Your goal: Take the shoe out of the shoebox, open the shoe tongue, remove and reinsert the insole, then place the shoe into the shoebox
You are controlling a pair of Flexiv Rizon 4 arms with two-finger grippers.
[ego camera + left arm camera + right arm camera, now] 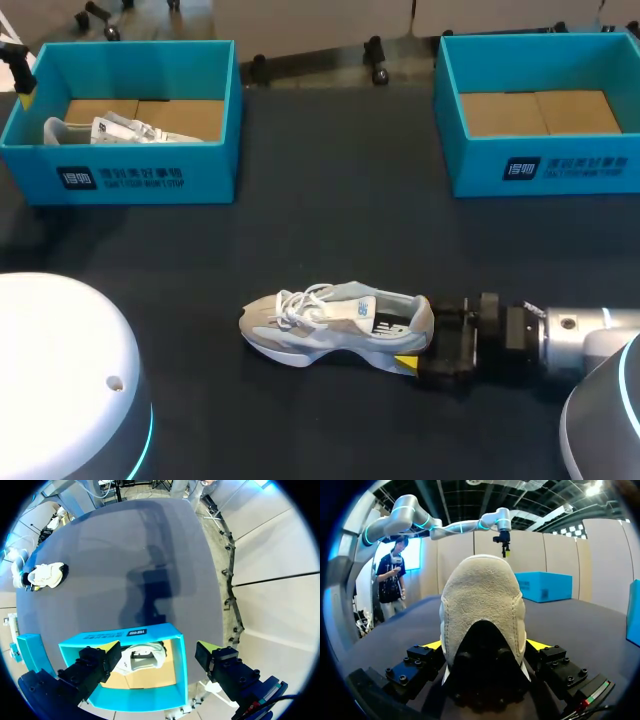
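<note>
A grey and white shoe [335, 322] stands on its sole in the middle of the dark table, toe to the left. My right gripper [425, 338] is at its heel. In the right wrist view the heel [482, 605] fills the gap between the open fingers of that gripper [485, 647], a yellow tip on each side. My left gripper [159, 650] hangs open above the left blue shoebox [125, 632], where a second white shoe [142, 657] lies. In the head view, only part of the left gripper [20, 80] shows, at the far left corner by that box [130, 175].
A second blue shoebox [540, 160] stands at the back right with only its cardboard floor showing. Bare dark table lies between the two boxes and all around the shoe.
</note>
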